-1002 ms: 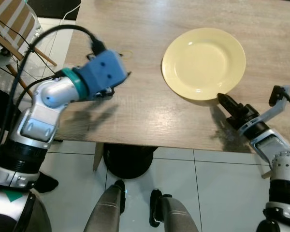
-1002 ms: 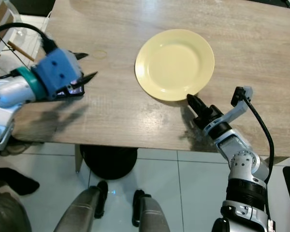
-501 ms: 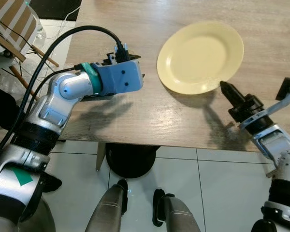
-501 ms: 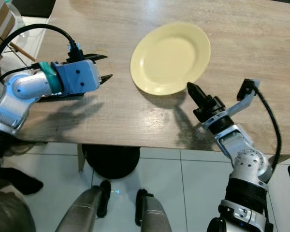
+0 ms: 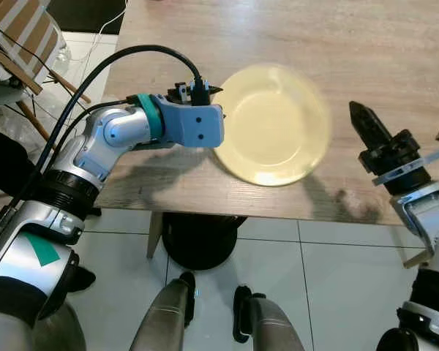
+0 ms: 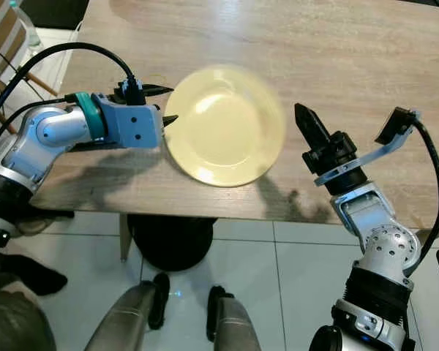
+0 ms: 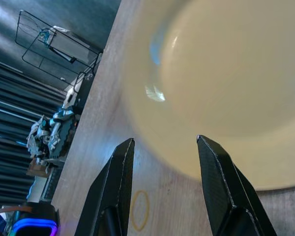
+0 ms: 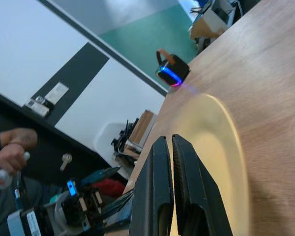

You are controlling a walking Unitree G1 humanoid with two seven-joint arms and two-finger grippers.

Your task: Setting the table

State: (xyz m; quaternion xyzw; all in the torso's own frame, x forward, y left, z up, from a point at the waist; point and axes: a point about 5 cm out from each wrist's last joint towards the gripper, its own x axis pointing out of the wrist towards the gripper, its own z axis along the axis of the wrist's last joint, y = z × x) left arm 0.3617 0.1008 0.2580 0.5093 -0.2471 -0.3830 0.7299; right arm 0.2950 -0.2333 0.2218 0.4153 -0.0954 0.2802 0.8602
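The yellow plate [image 5: 272, 124] has slid across the wooden worktop [image 5: 395, 66] toward the robot's left and now lies blurred near the front edge, apart from the right hand [image 5: 367, 126], which half a second ago touched its rim. That hand's fingers are pressed together, holding nothing. The left hand [image 6: 163, 105] has reached in, its fingers spread at the plate's left rim without gripping it. The plate seems to be passing from right to left for placing.

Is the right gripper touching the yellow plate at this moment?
Apart. In the right eye view, bare wooden table shows between the right gripper and the rim of the yellow plate.
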